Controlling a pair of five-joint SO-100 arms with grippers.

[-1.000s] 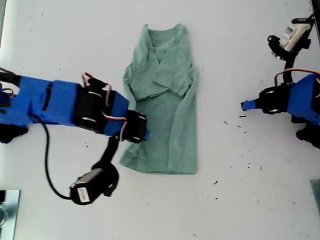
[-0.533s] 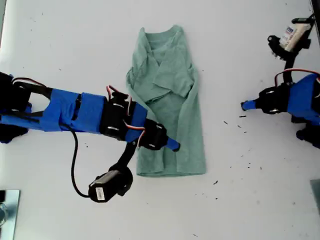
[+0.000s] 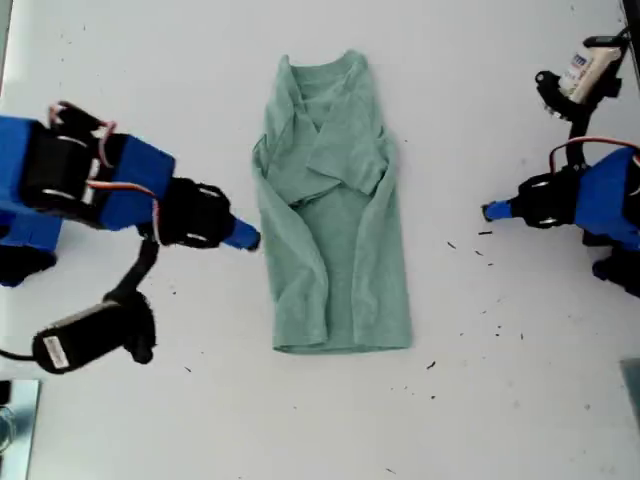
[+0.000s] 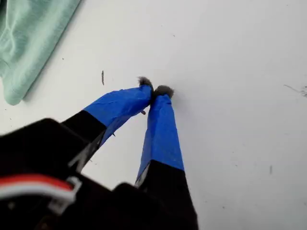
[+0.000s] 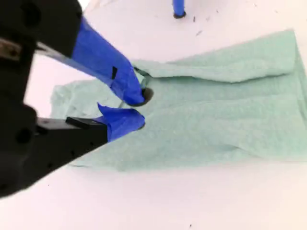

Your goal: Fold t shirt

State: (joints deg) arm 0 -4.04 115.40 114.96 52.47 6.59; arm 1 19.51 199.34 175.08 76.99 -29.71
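Observation:
The pale green t shirt (image 3: 335, 220) lies flat in the middle of the white table, neck at the far end, with both long sides and the sleeves folded inward. My second gripper (image 3: 248, 239) hovers just off the shirt's edge on the exterior view's left. In its own wrist view my second gripper (image 5: 139, 108) stands slightly open above the t shirt (image 5: 216, 110), holding nothing. My first gripper (image 3: 490, 211) is on the exterior view's right, well apart from the shirt. Its wrist view shows my first gripper (image 4: 154, 90) shut and empty over bare table, with only a corner of the t shirt (image 4: 24, 43) visible.
Dark specks (image 3: 480, 250) dot the table between the shirt and the first arm. A black camera on a cable (image 3: 90, 335) hangs below the second arm. A metal part (image 3: 15, 420) sits at the exterior view's bottom-left corner. The first arm's tip (image 5: 178, 9) shows in the second wrist view.
My second gripper carried the shirt's edge on the exterior view's left over toward the middle, let it go, and drew back off the cloth. The shirt is a little narrower at the hem. The first arm stayed still.

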